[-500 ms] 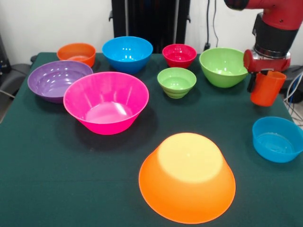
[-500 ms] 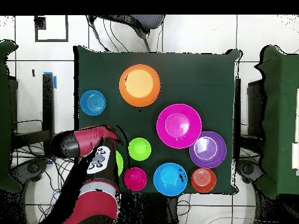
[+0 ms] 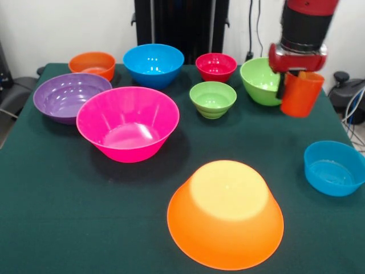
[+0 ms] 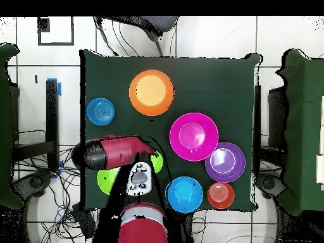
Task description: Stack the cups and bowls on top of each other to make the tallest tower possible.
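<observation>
My gripper (image 3: 296,84) is shut on the orange-red cup (image 3: 301,96) and holds it upright in the air, just right of the large green bowl (image 3: 262,81). The large orange bowl (image 3: 225,214) lies rim down at the front; in the overhead view (image 4: 151,92) it is bare on top. The large pink bowl (image 3: 128,123), purple bowl (image 3: 67,96), large blue bowl (image 3: 154,64), small red bowl (image 3: 216,67), small green bowl (image 3: 213,99), small orange bowl (image 3: 92,64) and small blue bowl (image 3: 333,167) stand rim up. In the overhead view the arm (image 4: 120,153) hides the cup.
The table is covered with dark green cloth (image 3: 68,217). The robot's black pedestal (image 3: 181,25) stands behind the far edge. Cables hang at the right past the table's edge (image 3: 355,108).
The gripper with the cup has moved left in the front view and a little up, from over the table's right edge to beside the large green bowl. The bowls have not moved.
</observation>
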Motion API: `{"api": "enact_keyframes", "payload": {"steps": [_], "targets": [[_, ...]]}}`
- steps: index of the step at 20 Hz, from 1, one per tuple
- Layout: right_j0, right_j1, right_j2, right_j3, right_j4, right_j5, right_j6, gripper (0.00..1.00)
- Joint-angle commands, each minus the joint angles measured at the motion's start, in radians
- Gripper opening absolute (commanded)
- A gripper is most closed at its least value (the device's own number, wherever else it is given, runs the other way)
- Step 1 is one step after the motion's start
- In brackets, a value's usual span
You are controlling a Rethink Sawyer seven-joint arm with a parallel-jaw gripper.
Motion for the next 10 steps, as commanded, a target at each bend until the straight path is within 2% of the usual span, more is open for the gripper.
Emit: {"api": "enact_keyframes", "payload": {"steps": [1, 4, 5, 10], "targets": [[-0.186, -0.244, 0.171, 0.176, -0.053, 0.083, -0.166, 0.0], [-0.262, -0.316, 0.193, 0.172, -0.047, 0.17, -0.211, 0.0], [-0.283, -0.325, 0.201, 0.168, -0.053, 0.171, -0.215, 0.0], [-0.44, -0.309, 0.256, 0.098, -0.108, 0.166, -0.291, 0.0]]}}
